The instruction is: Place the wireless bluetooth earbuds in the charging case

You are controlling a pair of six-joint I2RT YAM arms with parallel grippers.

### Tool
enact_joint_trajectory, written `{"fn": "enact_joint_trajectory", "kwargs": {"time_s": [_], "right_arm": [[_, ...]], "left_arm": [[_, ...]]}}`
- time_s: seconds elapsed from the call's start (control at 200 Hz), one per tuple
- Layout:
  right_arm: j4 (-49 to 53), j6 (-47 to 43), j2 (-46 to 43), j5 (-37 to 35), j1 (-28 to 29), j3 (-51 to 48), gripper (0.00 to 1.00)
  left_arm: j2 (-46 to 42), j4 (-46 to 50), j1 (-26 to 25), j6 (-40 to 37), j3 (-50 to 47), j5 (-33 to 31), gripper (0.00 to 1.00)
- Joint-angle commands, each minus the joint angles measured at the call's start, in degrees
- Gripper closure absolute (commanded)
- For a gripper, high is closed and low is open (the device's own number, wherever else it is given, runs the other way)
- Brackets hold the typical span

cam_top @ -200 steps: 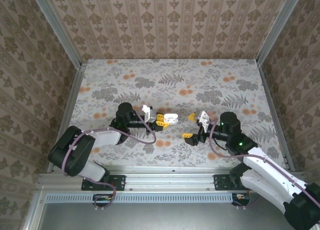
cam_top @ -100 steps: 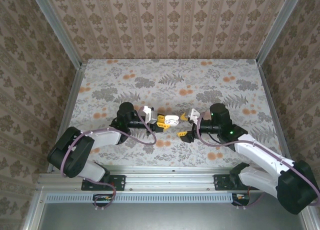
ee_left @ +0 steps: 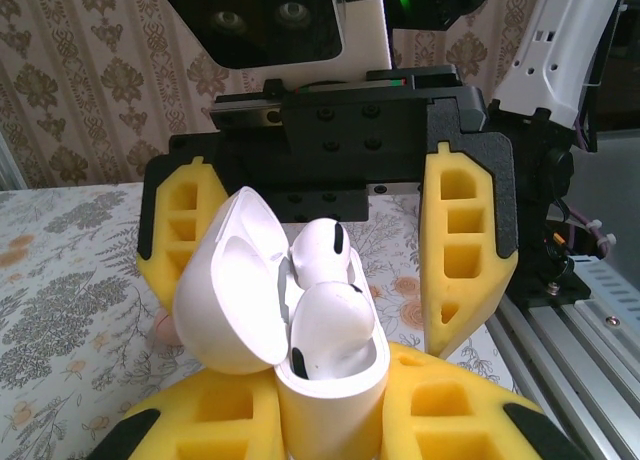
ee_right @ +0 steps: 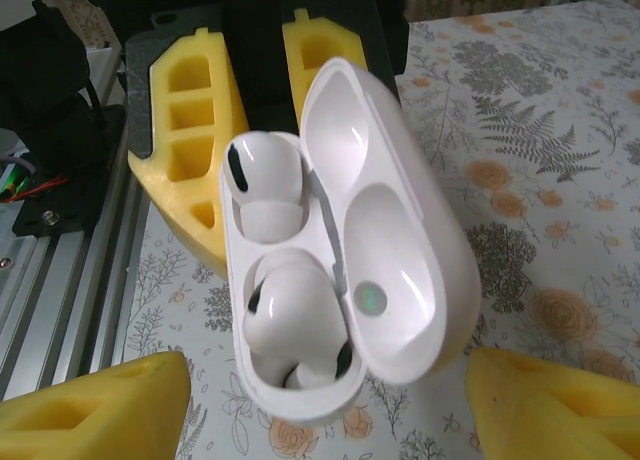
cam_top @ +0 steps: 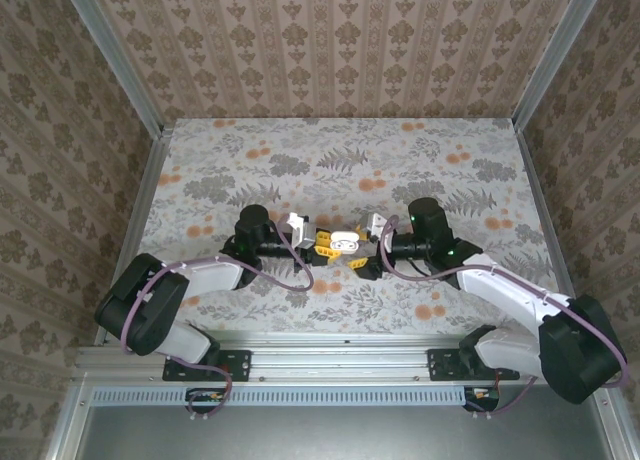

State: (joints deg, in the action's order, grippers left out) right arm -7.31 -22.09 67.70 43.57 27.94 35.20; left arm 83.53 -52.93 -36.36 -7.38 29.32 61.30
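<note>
**Q:** Condition of the left gripper [ee_left: 330, 405]?

**A:** Its jaws are clamped on the lower body of the charging case [ee_left: 335, 380]. The jaw pads are yellow, moulded, with rectangular pockets. They press against glossy white plastic with rounded corners.

**Q:** Case interior?

**A:** The hinged lid stands open and tilted to one side. Both wireless bluetooth earbuds [ee_right: 262, 175] sit in their wells above the jaws. They are smooth white bulbs with small dark patches.

**Q:** Condition of the right gripper [ee_right: 320, 400]?

**A:** Its jaws are spread wide and hold nothing. One pad stands on each side of the case, both apart from it. The gripper's black body stands directly opposite the left jaws.

**Q:** Surroundings?

**A:** A floral-printed worktop [cam_top: 300, 160] lies beneath both sets of jaws. Ornament-patterned walls [cam_top: 340, 40] stand beyond it, and an aluminium rail [cam_top: 330, 360] runs behind the arms.
</note>
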Motion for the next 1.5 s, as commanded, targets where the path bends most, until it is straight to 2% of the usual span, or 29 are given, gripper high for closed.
{"fn": "enact_joint_trajectory", "kwargs": {"time_s": [0.0,0.8,1.24,1.495], "right_arm": [[-2.0,-1.5,0.8,2.9,0.5,2.0,0.27],[-4.0,-2.3,-3.8,4.6,0.8,1.8,0.3],[0.0,-3.0,-7.8,7.3,0.8,0.7,0.38],[-2.6,-1.1,-11.8,1.4,-0.7,-2.6,0.38]], "left_arm": [[0.1,-1.2,-0.4,-1.2,1.4,0.8,1.0],[0.9,0.0,-0.3,-2.3,1.3,-1.9,1.0],[0.8,-0.1,-0.2,-2.5,0.8,-3.2,1.0],[0.9,-1.3,-0.2,-1.7,0.7,-1.6,1.0]]}}
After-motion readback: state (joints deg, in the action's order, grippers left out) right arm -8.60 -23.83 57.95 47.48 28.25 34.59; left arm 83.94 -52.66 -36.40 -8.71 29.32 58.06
